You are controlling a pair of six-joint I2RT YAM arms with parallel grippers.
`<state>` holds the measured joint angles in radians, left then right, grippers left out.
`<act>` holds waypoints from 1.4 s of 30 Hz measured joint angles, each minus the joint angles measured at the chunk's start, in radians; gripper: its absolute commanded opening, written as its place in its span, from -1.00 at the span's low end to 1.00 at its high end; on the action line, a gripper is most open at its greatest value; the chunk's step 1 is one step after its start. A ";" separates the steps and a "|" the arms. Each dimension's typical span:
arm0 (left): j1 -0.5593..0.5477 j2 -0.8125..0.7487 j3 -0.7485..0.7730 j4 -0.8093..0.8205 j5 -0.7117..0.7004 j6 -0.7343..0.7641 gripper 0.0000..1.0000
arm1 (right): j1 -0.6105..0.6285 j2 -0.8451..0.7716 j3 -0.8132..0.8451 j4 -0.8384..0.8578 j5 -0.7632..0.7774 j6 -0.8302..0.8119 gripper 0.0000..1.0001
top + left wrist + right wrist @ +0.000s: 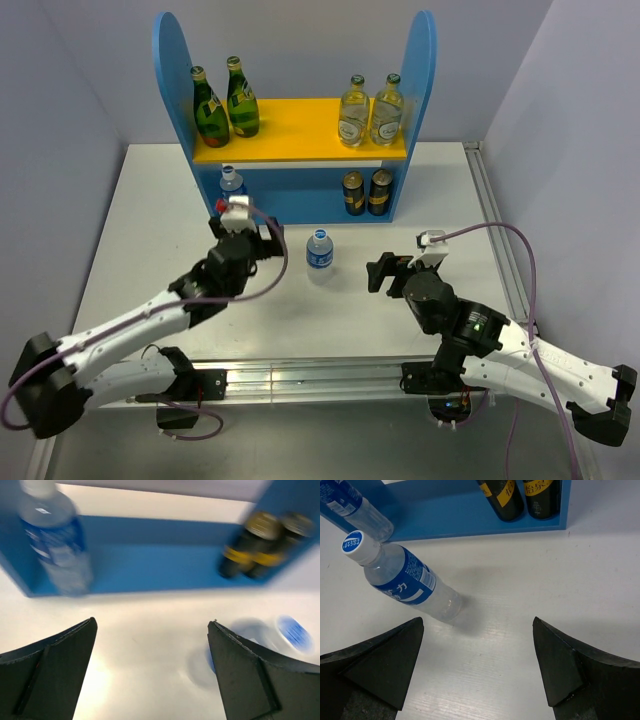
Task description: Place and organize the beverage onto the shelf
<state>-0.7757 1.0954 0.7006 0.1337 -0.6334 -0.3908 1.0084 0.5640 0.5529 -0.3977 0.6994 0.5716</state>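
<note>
The blue shelf [420, 80] has two green bottles [225, 105] and two clear glass bottles [370, 112] on its yellow board. One blue-label water bottle [232, 183] stands on the lower level at the left, also in the left wrist view [55, 545]. The other water bottle [319, 250] stands upright on the table in front of the shelf. My left gripper [240, 222] is open and empty [152, 622], facing the shelf just in front of the lower-level bottle. My right gripper [385, 272] is open and empty [478, 621], right of the table bottle [402, 577].
Two dark cans with yellow labels [366, 192] stand on the lower level at the right, also in the right wrist view [520, 495]. The white table [150, 230] is walled at the left, right and back. A metal rail [300, 380] runs along the near edge.
</note>
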 measured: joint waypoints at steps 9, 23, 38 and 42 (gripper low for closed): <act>-0.302 -0.378 -0.329 0.037 0.100 -0.046 0.99 | 0.000 -0.001 0.000 0.000 0.000 0.000 0.93; -0.347 0.237 -0.281 0.449 0.172 -0.010 0.93 | 0.000 -0.008 0.000 -0.001 0.000 0.000 0.93; -0.321 0.603 -0.001 0.612 0.049 0.094 0.90 | 0.000 -0.009 0.000 -0.001 0.000 0.000 0.93; -0.298 0.652 0.035 0.629 0.028 0.102 0.90 | 0.000 -0.008 0.000 -0.002 0.000 0.000 0.93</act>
<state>-1.0737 1.7473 0.7357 0.7624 -0.6056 -0.2890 1.0084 0.5556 0.5529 -0.3992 0.6991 0.5720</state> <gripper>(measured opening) 0.952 0.964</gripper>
